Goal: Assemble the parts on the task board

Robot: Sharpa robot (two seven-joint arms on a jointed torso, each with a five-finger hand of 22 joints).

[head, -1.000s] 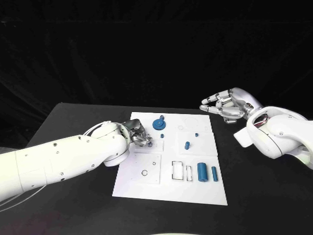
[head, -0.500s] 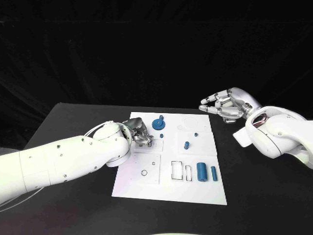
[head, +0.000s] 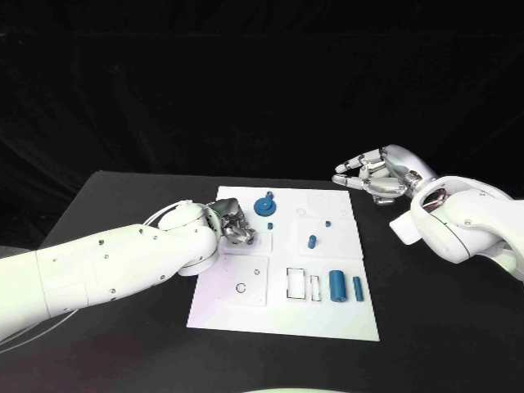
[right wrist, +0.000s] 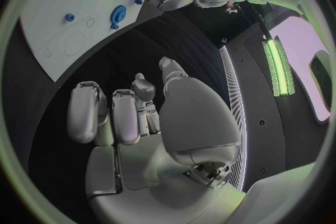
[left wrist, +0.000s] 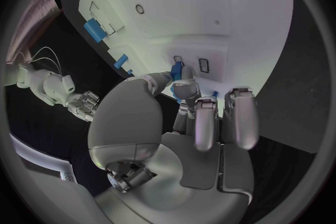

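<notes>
Fingers of my silver left hand (head: 232, 225) pinch a small blue part (left wrist: 176, 71) over the flat white task board (head: 333, 319).
Metal fingertips and thumb close round that smooth little piece at the board's left edge, beside a round blue gear-like part (head: 266, 205). Two blue cylinders (head: 346, 287) lie side by side near the board's front right, a short blue peg (head: 313, 241) farther back. My silver right hand (head: 374, 176) hangs off the board's far right corner, fingers curled loosely, holding nothing.
</notes>
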